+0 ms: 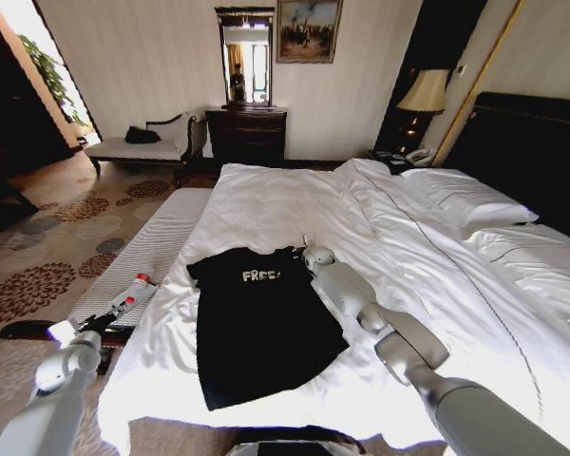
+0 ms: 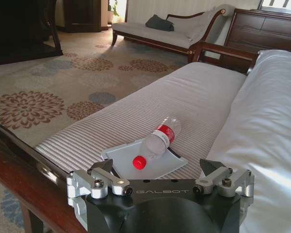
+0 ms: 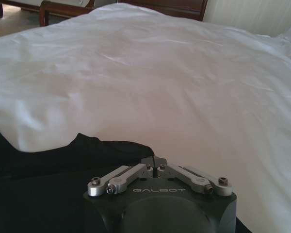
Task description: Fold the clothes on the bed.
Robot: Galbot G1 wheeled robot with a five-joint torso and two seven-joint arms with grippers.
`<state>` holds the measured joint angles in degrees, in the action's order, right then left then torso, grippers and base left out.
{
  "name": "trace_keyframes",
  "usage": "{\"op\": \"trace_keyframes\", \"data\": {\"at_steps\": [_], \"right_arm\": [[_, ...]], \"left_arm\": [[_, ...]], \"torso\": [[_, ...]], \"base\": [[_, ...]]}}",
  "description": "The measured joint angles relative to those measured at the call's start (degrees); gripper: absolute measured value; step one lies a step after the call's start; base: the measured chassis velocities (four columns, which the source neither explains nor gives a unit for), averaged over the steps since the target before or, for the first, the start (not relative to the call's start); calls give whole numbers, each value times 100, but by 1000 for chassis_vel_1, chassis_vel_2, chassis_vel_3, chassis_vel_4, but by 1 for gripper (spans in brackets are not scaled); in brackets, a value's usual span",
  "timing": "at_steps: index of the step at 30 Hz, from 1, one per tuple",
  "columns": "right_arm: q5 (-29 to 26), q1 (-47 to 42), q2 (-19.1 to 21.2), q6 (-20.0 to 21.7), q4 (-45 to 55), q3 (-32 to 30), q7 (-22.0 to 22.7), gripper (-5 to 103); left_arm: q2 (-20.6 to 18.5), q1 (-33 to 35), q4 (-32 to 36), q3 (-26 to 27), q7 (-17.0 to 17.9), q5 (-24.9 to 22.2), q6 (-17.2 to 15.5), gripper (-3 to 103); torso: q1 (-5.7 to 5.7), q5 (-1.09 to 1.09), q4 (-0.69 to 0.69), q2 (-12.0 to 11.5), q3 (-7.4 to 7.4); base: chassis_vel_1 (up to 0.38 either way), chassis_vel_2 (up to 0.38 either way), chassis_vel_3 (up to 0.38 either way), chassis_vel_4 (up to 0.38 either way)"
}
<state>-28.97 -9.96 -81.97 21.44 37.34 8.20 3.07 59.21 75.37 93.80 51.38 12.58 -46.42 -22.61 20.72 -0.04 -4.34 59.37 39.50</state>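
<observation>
The clothes, one black T-shirt (image 1: 261, 328) with white "FREE" lettering, lie flat near the foot of the bed (image 1: 380, 228), which has white sheets. My right gripper (image 1: 309, 251) rests at the shirt's upper right corner. In the right wrist view the right gripper (image 3: 155, 162) is shut, its tips meeting over the edge of the black fabric (image 3: 48, 194). I cannot tell whether cloth is pinched between them. My left gripper (image 1: 93, 328) hangs off the bed's left side over the bench end. In the left wrist view the left gripper (image 2: 157, 171) is open with nothing in it.
A pale striped bench (image 1: 157, 242) runs along the bed's left side. On it, a small tray (image 2: 177, 164) holds a bottle (image 2: 159, 140) with a red cap. A chaise lounge (image 1: 138, 147), a dark dresser (image 1: 247, 133) and patterned carpet (image 1: 47, 237) lie beyond. Pillows (image 1: 465, 204) lie by the headboard.
</observation>
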Motion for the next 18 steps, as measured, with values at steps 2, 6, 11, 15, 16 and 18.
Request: {"op": "trace_keyframes", "data": {"at_steps": [2,6,11,15,16,18], "right_arm": [[9,27,-31,-182,-62,-26,-9,0],[2,72,-75,-591,-160,-91,-42,0],[-70,102,-87,-972,-155,-142,-79,0],[-101,93,-62,-1069,-26,-179,-75,0],[-113,66,-32,-1108,62,-169,-71,-2],[-199,-20,47,-1238,296,-156,-55,4]], "left_arm": [[0,23,20,17,0,-10,0,100],[4,64,54,38,0,-22,1,100],[16,133,117,75,-1,-41,2,100],[18,197,161,107,-4,-51,4,100],[19,218,183,116,-5,-55,5,100],[24,271,236,132,-6,-65,6,100]], "torso": [[0,0,1,0,0],[0,0,1,0,0],[0,0,0,0,0],[0,0,2,0,0],[0,0,2,0,0],[0,0,0,0,0]], "base": [[0,0,0,0],[0,0,0,0],[0,0,0,0],[0,0,0,0],[0,0,0,0],[0,0,0,0]]}}
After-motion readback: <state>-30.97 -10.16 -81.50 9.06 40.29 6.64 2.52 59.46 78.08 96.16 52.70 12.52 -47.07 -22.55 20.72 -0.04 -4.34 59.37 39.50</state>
